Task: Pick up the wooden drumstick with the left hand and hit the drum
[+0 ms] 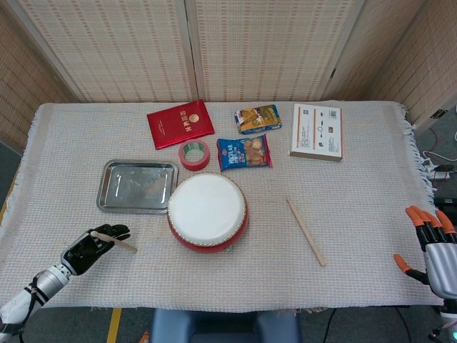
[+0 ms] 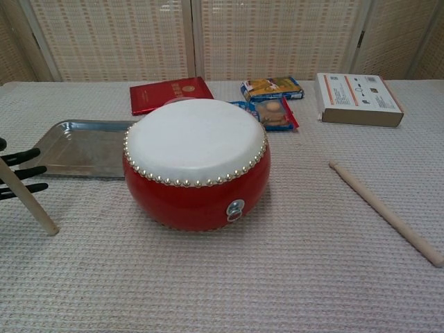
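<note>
A red drum (image 1: 207, 211) with a white skin (image 2: 195, 141) stands in the middle of the table. My black left hand (image 1: 87, 248) is at the front left and grips a wooden drumstick (image 1: 114, 241); the stick's free end points toward the drum and stops short of it. In the chest view only the fingertips (image 2: 21, 171) show at the left edge, with the drumstick (image 2: 29, 200) slanting down to the cloth. A second drumstick (image 1: 305, 231) lies loose to the right of the drum. My right hand (image 1: 430, 246), orange-tipped, hangs off the table's right front corner, fingers spread and holding nothing.
A steel tray (image 1: 137, 186) lies left of the drum. Behind the drum are a red tape roll (image 1: 193, 153), a red booklet (image 1: 180, 123), two snack packs (image 1: 245, 152) and a white box (image 1: 316, 131). A woven cloth (image 1: 371, 207) covers the table.
</note>
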Robot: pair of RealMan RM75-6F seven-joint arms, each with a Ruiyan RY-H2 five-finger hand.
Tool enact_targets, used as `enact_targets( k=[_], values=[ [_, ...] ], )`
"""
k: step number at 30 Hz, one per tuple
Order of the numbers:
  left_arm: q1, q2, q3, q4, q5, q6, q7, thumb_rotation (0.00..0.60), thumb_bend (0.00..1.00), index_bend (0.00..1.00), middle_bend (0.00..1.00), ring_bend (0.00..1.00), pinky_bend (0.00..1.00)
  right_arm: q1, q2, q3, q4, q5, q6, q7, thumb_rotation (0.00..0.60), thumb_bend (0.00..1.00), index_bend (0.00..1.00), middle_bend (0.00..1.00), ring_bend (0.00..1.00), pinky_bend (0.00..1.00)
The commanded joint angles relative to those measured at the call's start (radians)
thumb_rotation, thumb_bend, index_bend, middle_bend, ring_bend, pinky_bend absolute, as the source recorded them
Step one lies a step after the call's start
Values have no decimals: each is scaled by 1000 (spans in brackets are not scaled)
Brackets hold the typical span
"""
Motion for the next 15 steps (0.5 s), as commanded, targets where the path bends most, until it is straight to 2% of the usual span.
enact_targets(
  k=[1, 6, 12, 15],
  values=[
    [-12, -21, 15, 27, -35, -9, -42, 600, 358, 551, 332, 227, 159, 0, 0, 0, 0, 1, -1, 0, 600, 229, 4, 65, 0, 0],
    [-15, -36, 23, 49, -65, -17, -67, 600, 359, 550, 340, 233, 171, 0, 0, 0, 2, 3, -3, 1, 600, 229, 4, 65, 0, 0],
    [-4, -58, 21, 70, -86, 20, -137, 600, 359, 523, 357, 258, 212, 1, -1, 1, 2, 3, -6, 1, 600, 229, 4, 65, 0, 0],
    [-2, -69, 18, 69, -93, 28, -120, 600, 359, 504, 375, 278, 233, 2, -1, 1, 2, 2, -6, 1, 600, 229, 4, 65, 0, 0]
  ],
)
